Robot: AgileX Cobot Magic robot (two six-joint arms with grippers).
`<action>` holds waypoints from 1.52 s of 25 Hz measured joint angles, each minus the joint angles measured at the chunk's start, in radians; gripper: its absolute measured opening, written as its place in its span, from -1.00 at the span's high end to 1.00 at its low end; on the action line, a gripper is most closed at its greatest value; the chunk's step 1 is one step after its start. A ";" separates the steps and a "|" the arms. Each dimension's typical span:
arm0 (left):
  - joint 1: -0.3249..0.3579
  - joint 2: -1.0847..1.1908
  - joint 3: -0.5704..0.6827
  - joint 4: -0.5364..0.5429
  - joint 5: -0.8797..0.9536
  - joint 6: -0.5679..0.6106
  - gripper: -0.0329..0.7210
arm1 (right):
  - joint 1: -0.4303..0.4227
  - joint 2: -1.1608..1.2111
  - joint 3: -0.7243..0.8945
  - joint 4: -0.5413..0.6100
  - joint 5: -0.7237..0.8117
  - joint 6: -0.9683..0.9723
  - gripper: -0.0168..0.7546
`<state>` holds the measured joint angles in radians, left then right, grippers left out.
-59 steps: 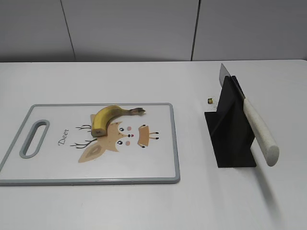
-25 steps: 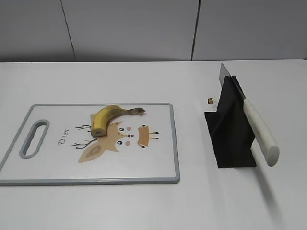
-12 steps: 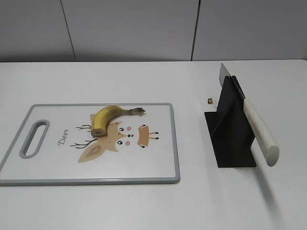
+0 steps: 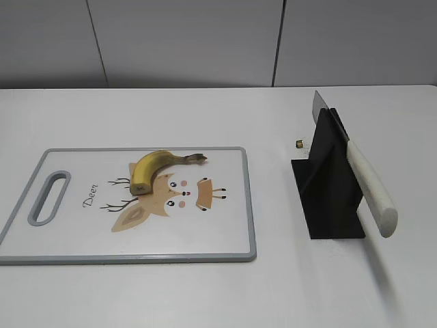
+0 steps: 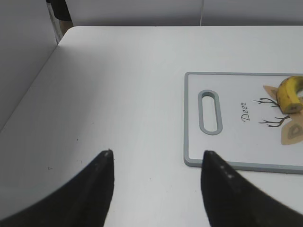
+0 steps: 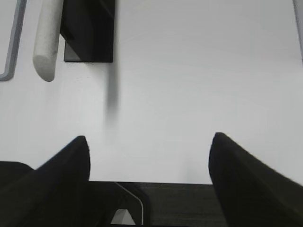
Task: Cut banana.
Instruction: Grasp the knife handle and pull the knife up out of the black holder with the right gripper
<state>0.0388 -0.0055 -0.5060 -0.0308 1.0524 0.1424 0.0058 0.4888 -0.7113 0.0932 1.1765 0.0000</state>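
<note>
A yellow banana lies on the white cutting board with a deer drawing, left of centre on the table; its end also shows in the left wrist view. A knife with a white handle rests in a black stand on the right; its handle shows in the right wrist view. My left gripper is open and empty over the bare table left of the board. My right gripper is open and empty at the table's front edge, short of the stand. Neither gripper shows in the exterior view.
A small brass-coloured object lies on the table behind the stand. The table's left edge and a wall show in the left wrist view. The table's front edge runs under my right gripper.
</note>
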 joint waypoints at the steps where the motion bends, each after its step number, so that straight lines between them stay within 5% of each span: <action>1: 0.000 0.000 0.000 0.000 0.000 0.000 -0.59 | 0.006 0.021 -0.005 0.007 0.008 0.008 -0.57; 17: 0.000 0.000 0.000 0.000 0.000 0.000 -0.56 | 0.317 0.293 -0.134 0.021 0.016 0.144 -0.47; 38: 0.000 0.000 0.000 0.000 0.000 0.000 -0.56 | 0.328 0.787 -0.429 0.105 0.014 0.142 -0.47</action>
<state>0.0388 -0.0055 -0.5060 -0.0308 1.0524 0.1424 0.3336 1.2755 -1.1406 0.1978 1.1905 0.1419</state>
